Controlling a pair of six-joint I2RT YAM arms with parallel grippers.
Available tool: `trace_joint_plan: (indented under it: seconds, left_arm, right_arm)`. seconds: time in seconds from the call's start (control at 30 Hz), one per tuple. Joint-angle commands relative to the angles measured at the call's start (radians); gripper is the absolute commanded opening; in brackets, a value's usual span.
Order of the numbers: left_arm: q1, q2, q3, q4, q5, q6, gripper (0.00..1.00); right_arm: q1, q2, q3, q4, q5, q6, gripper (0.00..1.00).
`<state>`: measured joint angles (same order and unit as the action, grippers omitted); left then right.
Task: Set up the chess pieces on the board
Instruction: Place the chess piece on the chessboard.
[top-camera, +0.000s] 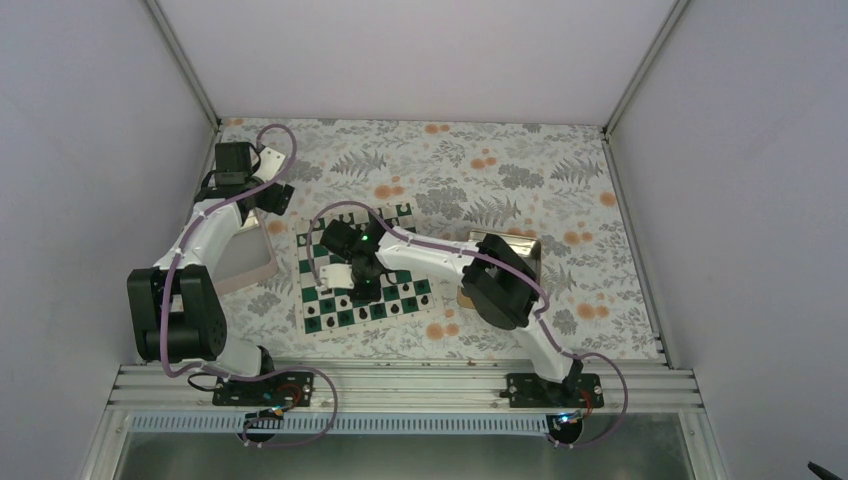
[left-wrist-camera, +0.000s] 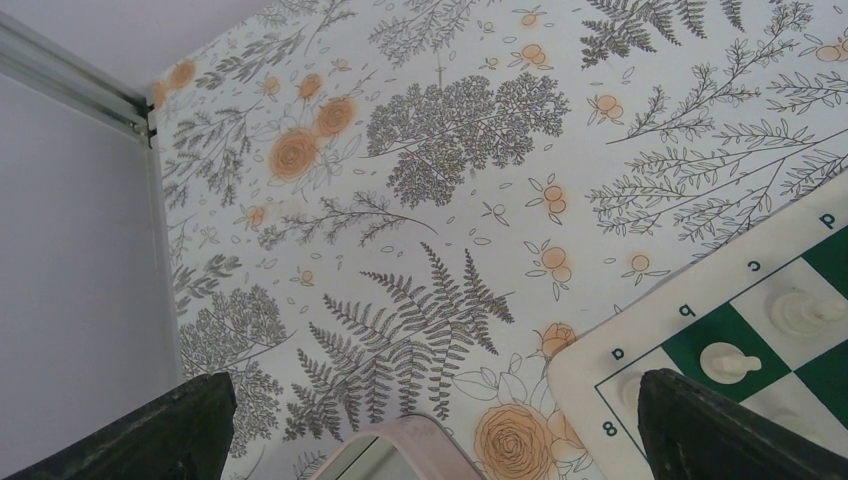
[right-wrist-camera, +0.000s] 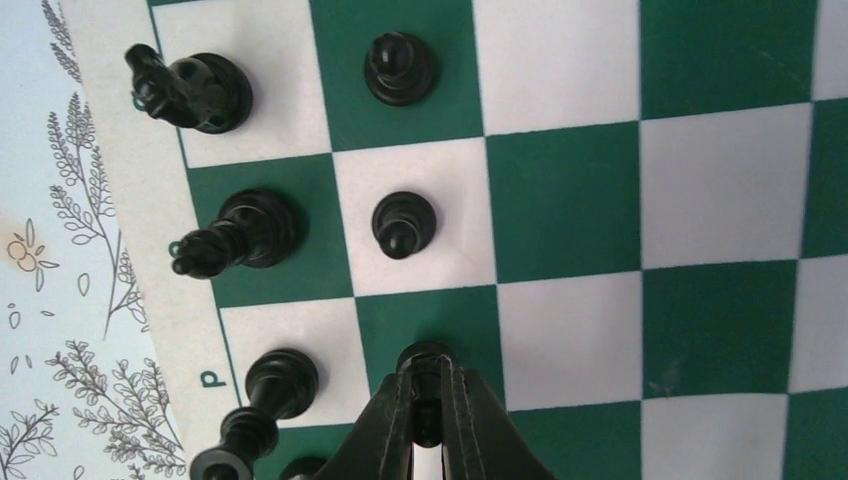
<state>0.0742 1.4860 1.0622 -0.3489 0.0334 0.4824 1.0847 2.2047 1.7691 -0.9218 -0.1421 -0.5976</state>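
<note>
Our right end effector is clamped shut on a black pawn, low over a green square in the near part of the board. We can't tell if the base is actually down yet. That's our main worry: let go early or tilted and the pawn tips and rolls. A set pawn is on the neighbouring square, and a tall back-row piece stands just beside the fingers. Opening wide or pulling out crooked could clip either one and knock over what's already placed. The left end effector hangs open over the tabletop off the board's far-left corner, by the tray. It's well apart, so we'd say a clash is unlikely.
</note>
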Motion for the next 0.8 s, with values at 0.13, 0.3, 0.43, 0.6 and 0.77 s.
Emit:
trace_joint_plan:
  seconds: [0.13,0.3,0.43,0.6,0.77]
  left_arm:
    - [-0.005,-0.003,0.01,0.014,-0.003,-0.004,1.0]
    - [-0.005,-0.006,0.009,0.013,-0.004,-0.005,1.0]
    - [-0.005,-0.005,0.009,0.012,-0.002,-0.004,1.0]
    - [-0.007,-0.005,0.007,0.012,-0.001,-0.004,1.0]
    - [-0.007,-0.008,0.011,0.009,-0.001,-0.002,1.0]
  right_arm:
    - [0.024,0.043,0.014,-0.017,-0.011,0.001,0.07]
    - [0.024,0.042,0.014,0.0,0.005,0.004,0.07]
    - [0.024,0.038,0.016,0.003,0.012,0.008,0.11]
    - [0.024,0.021,0.007,0.019,0.025,0.011,0.28]
    - [0.016,-0.029,0.023,0.013,0.049,0.016,0.3]
